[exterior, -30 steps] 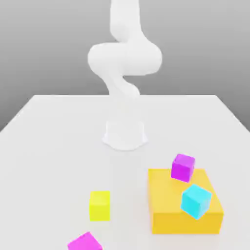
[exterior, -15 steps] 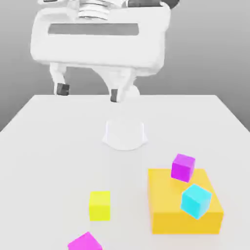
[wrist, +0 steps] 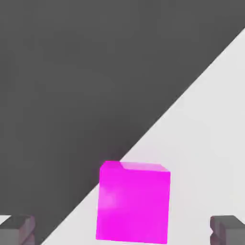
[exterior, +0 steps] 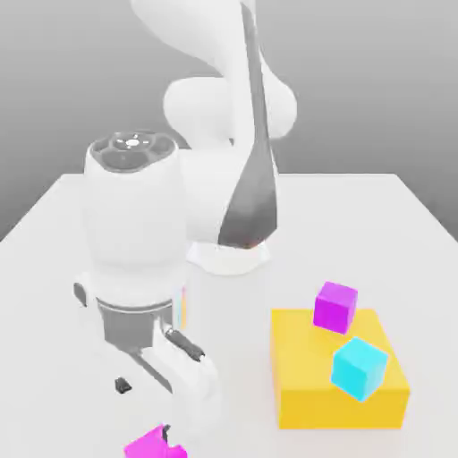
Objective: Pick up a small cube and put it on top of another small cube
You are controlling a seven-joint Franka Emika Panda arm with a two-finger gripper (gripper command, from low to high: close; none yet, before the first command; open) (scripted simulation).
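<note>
White table bore large orange-yellow block toward exterior view's right. Cyan cube rested tilted on that block's top, near its front edge. Plain grey backdrop stood behind table.

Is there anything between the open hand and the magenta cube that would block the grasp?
Nothing visible. In the hand view the magenta cube sits in the gap of the open hand, on the table, with bare space on both sides.

The smooth, matt white tabletop looks like painted plastic. The bright pinkish-magenta small cube shows a faint sheen, and the glossy white plastic-looking arm shell gleams softly.
</note>
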